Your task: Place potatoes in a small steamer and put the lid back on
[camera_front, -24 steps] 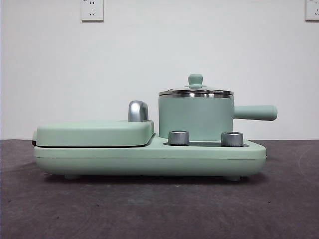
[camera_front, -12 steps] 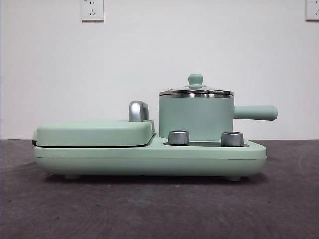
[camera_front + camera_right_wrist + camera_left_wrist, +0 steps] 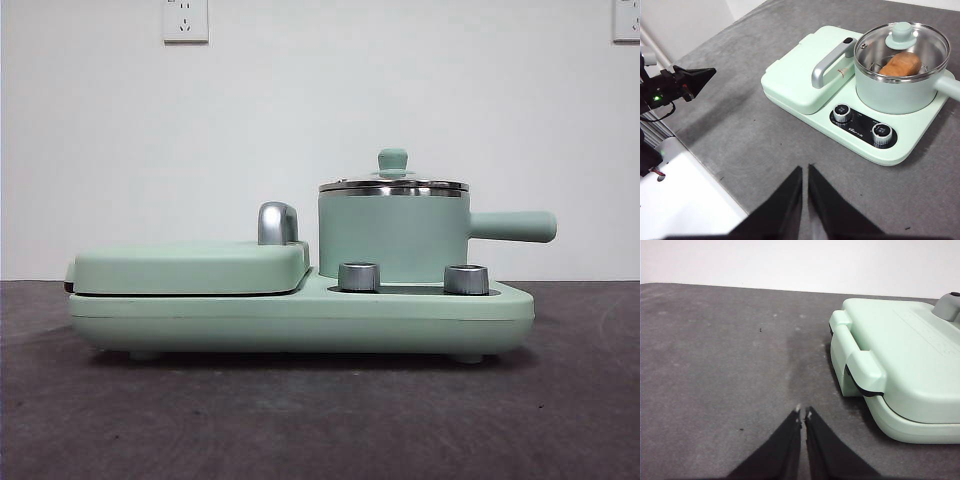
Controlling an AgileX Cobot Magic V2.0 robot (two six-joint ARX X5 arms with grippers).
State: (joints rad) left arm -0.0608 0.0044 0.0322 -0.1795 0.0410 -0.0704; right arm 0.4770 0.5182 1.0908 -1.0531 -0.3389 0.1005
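1. On the counter, far left in the right wrist view: left end effector, seen as a dark pointed tip, well apart from the appliance. Own wrist view shows same left end effector low over bare grey surface, jaws pressed together, holding nothing.
2. Next along: flat mint-green griddle cover, closed, with latch tab at its outer end and silver arched handle at its inner end, just beside the pot.
3. Beneath both: mint-green base, carrying two steel knobs in front of the pot.
4. Right of the griddle: small steamer, upright on the base, straight side handle pointing right.
5. Seated on the steamer's steel rim: lid, level, mint knob uppermost.
6. Through the glass, from the right wrist view: potato, lying inside on a wire rack.
7. Nearest that camera: right end effector, jaws closed on nothing, raised over open counter, well apart from the appliance.
8. Behind everything: white wall with two sockets.
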